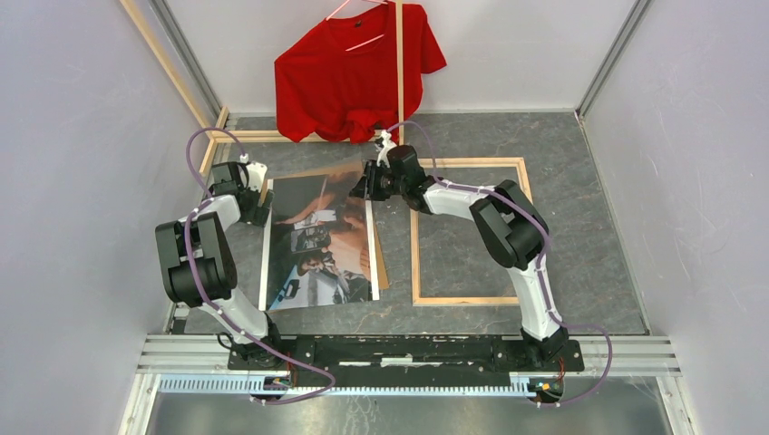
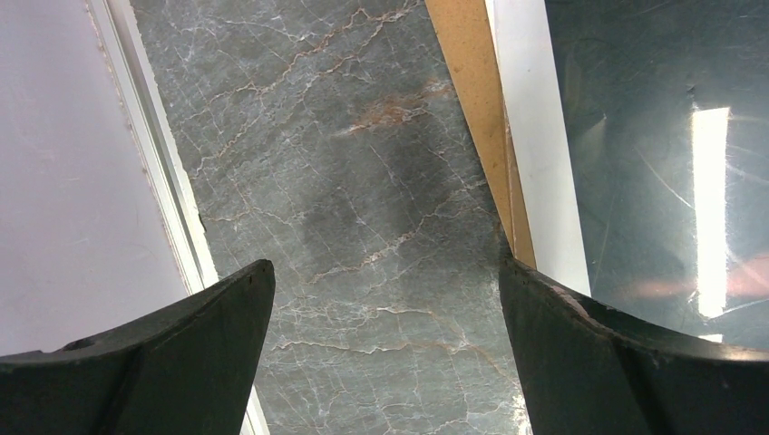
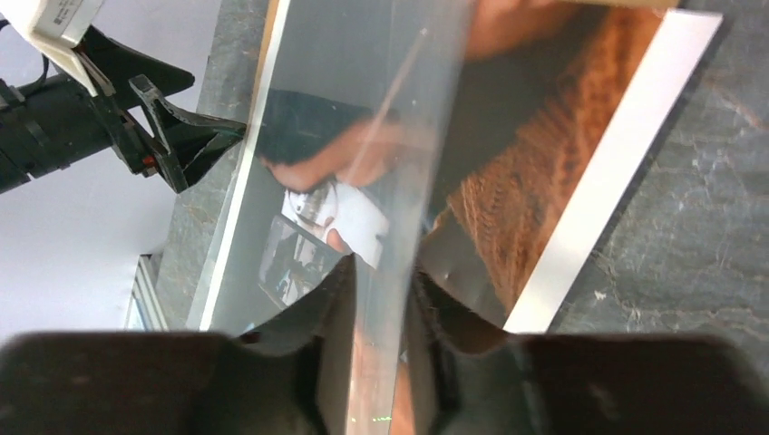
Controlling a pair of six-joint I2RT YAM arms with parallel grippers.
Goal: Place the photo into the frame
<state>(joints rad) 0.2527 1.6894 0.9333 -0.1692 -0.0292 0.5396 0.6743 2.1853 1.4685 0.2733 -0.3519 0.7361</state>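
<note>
Your right pincer (image 3: 381,272) has its two jaws standing narrow, one on each side of a thin glossy sheet edge that rises between them. From the wrist view you cannot tell whether they already pinch it or only bracket it. You can tell that that edge is not the photo (image 1: 322,240) itself but a clear sheet lying over it. The pincer sits at the photo's far right corner.

The print lies face up on the bench (image 1: 580,227), resting on a brown cardboard sheet (image 2: 472,82) that peeks out along its sides.

Your left pincer (image 2: 385,272) is spread wide and grasps nothing. It hovers over bare bench just beside the photo's left edge, with one jaw close to the white border.

The frame (image 1: 415,254) lies flat to the right of the photo, pale wood showing. Its left rail is near the cardboard but apart from it, and the opening is unfilled.

By my reading you are at the pick-up step, securing the clear sheet's edge before carrying it across.

The next move calls for a firm but gentle pinch, then a low lift and a slide to the right so that the sheet does not buckle. Square its corners with the frame's rails before you let go. Expect the cardboard to drag along.
</note>
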